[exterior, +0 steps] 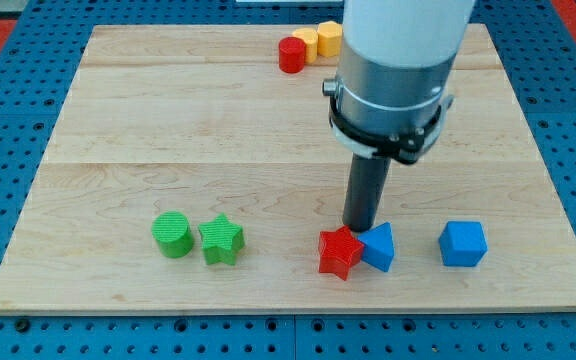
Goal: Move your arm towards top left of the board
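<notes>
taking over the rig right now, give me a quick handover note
Hand: none fitted; my tip sits low on the board, just above the red star and the blue block beside it.
Other blocks: blue cube at lower right; green cylinder and green star at lower left; red cylinder, yellow block and orange block at the top edge.
Done: nothing visible.
Left: move the arm to the board's top left, which is not yet reached.

My tip (360, 229) rests just above the red star (340, 251) and blue triangle (378, 247), near the board's (168, 120) bottom. A blue cube (462, 243) sits right; green cylinder (173, 235) and green star (221, 240) left.
</notes>
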